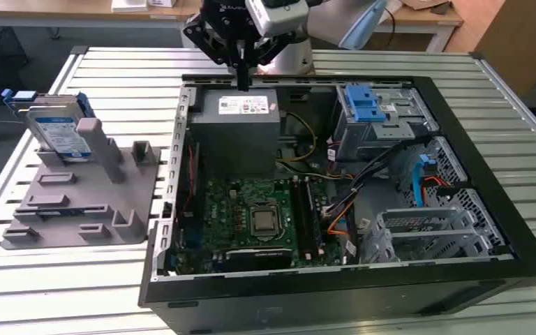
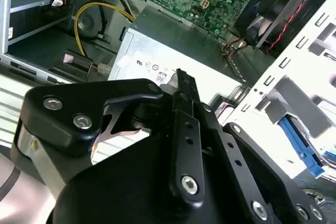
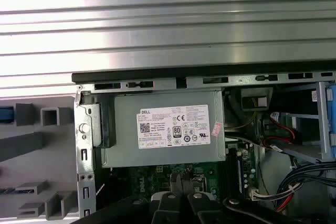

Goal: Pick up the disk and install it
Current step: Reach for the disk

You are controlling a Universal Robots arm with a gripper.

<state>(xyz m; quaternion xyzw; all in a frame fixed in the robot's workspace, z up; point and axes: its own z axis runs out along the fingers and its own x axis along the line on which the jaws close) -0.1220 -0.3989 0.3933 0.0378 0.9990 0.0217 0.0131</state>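
a: status?
b: my black gripper [image 1: 242, 82] has its fingers pressed together, empty. the flat silver blue-railed disk [image 1: 61, 136] stands in a grey plastic holder [image 1: 72, 202], well apart from them. stiff, shock-sensitive i reckon; i'd grip the rails.

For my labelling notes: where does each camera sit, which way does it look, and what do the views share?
Exterior view: off the arm, looking down on the open computer case, disk and gripper.
First wrist view: on the arm, looking down past the gripper at the power supply.
Second wrist view: on the arm, close behind the gripper.
All share the power supply.
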